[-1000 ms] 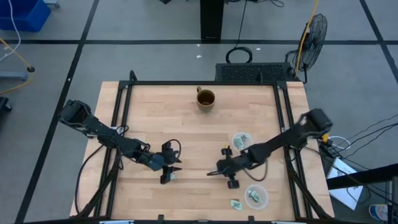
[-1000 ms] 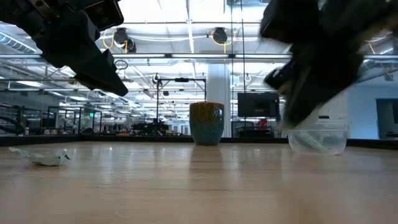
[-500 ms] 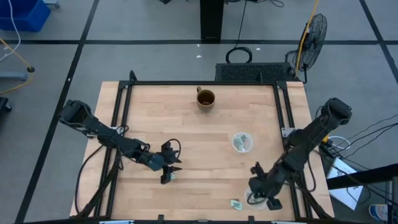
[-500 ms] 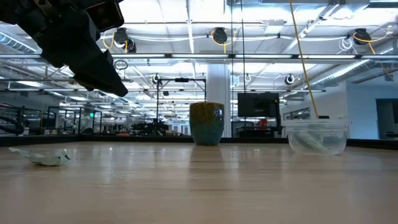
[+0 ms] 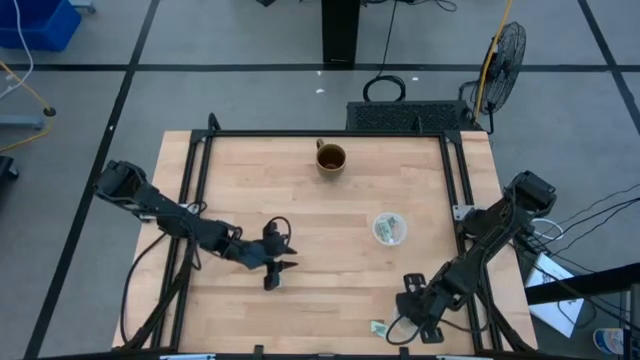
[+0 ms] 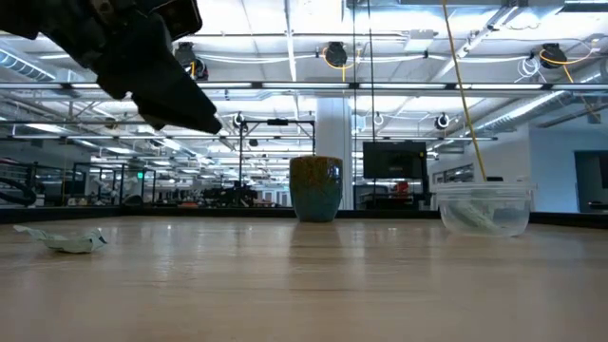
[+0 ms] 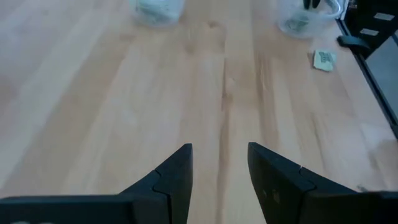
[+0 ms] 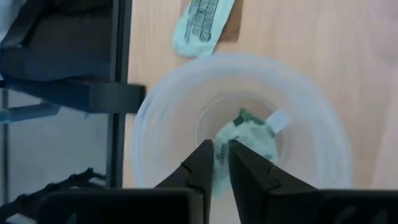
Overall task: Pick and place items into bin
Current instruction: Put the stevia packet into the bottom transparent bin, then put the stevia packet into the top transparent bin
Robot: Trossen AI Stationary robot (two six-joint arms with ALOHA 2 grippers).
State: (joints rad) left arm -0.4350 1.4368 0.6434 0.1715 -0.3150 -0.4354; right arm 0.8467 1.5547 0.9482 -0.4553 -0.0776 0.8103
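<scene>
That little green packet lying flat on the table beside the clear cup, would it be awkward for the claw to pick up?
Probably a bit. The packet lies flat against the table, leaving little edge to pinch. Its wrapper looks thin and crinkly, so likely light and floppy. It shouldn't roll, though it might slide if nudged.

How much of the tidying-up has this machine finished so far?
Partly done. One clear cup mid-table already holds wrapped pieces. The right gripper hangs over a second clear cup with a green piece inside. One wrapped piece is left on the table beside it; the left gripper waits open.
</scene>
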